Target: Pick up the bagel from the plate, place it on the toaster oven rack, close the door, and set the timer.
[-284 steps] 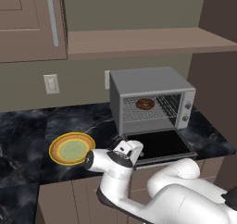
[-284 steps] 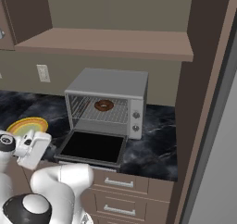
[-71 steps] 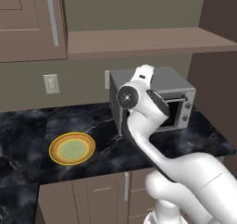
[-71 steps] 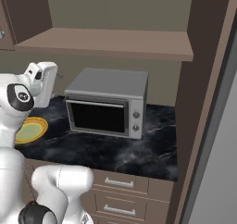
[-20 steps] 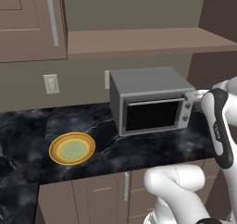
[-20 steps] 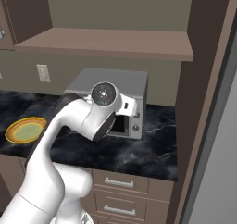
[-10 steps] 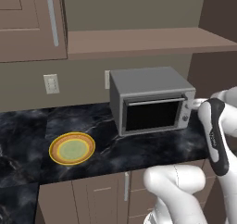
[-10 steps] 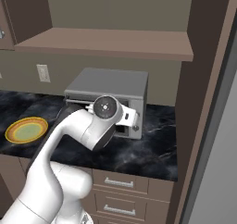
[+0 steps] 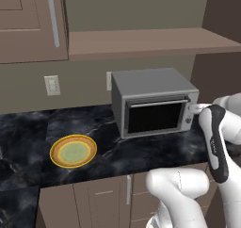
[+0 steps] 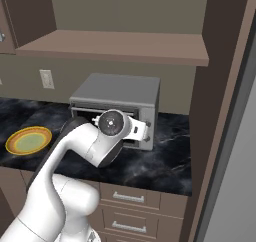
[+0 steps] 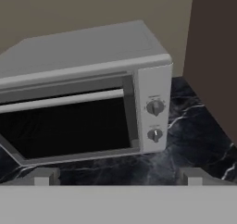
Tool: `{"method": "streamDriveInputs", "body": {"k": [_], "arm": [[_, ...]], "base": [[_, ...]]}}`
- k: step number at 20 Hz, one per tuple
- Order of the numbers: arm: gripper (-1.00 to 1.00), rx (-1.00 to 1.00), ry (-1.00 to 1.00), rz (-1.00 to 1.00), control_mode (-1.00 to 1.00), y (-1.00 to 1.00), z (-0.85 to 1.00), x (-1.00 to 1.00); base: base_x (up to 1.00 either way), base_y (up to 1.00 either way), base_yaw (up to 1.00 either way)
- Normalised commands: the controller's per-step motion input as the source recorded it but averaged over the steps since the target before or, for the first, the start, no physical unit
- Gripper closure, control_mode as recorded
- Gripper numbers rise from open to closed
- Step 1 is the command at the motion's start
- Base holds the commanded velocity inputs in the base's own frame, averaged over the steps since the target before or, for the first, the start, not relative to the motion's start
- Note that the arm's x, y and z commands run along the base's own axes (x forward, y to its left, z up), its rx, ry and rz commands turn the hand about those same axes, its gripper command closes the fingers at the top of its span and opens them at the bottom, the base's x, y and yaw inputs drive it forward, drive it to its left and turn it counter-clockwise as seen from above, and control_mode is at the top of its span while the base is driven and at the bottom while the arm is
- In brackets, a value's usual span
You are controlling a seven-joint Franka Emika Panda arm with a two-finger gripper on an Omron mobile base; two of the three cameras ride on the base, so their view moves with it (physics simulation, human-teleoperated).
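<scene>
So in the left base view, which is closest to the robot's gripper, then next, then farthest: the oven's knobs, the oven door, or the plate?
From the gripper, at the oven's right end:
1. The knobs, right beside it on the toaster oven.
2. The door, shut, just to the left.
3. The plate, far left on the counter.

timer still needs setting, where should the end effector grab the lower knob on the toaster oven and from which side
Grip the lower knob across its raised ridge, coming straight in from the front of the toaster oven. It juts from the narrow control strip right of the closed door, just under the upper knob, so the open end effector probably has to narrow first.
</scene>
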Motion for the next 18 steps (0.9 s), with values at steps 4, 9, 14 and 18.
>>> {"method": "streamDriveInputs", "body": {"k": [4,9,14,18], "arm": [[-1.0,-0.05,0.0,0.0,-1.0,-0.03,0.0,0.01],[-1.0,-0.06,0.0,0.0,-1.0,-0.02,-0.02,0.02],[-1.0,-0.04,-0.01,0.0,-1.0,-0.04,-0.21,0.0],[-1.0,-0.01,-0.04,0.0,-1.0,-0.06,-0.27,0.0]], "base": [[0.0,0.0,0.0],[0.0,0.0,0.0],[0.0,0.0,0.0],[0.0,0.0,0.0]]}}
